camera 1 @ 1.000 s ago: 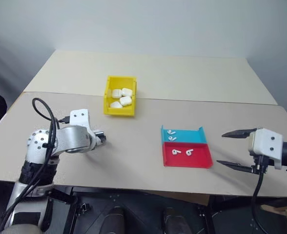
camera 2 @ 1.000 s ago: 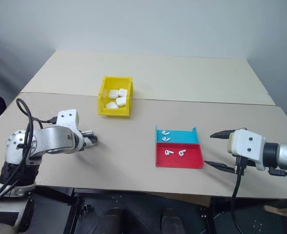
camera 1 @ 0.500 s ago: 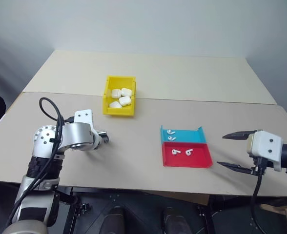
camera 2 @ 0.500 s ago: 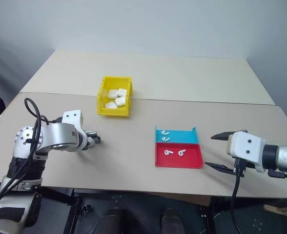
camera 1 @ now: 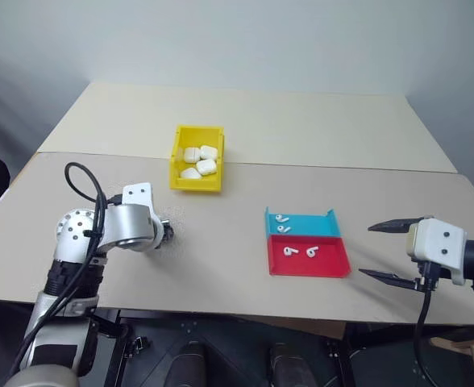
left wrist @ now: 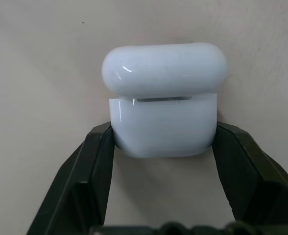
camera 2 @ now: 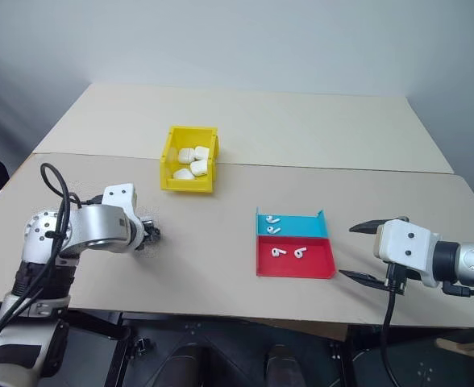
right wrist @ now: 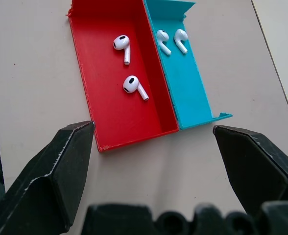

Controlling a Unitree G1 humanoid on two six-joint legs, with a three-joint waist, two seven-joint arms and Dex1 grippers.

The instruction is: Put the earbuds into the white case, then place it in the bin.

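Beige tabletop: red tray [right wrist: 105, 98] and blue tray [right wrist: 185, 78] each hold two earbuds [right wrist: 122, 46].

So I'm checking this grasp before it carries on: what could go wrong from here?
The left tool grips the white case only at its lower body, lid ajar; it could pivot or slip. The earbuds lie loose in the red tray and blue tray; the wide-open right tool may nudge them.
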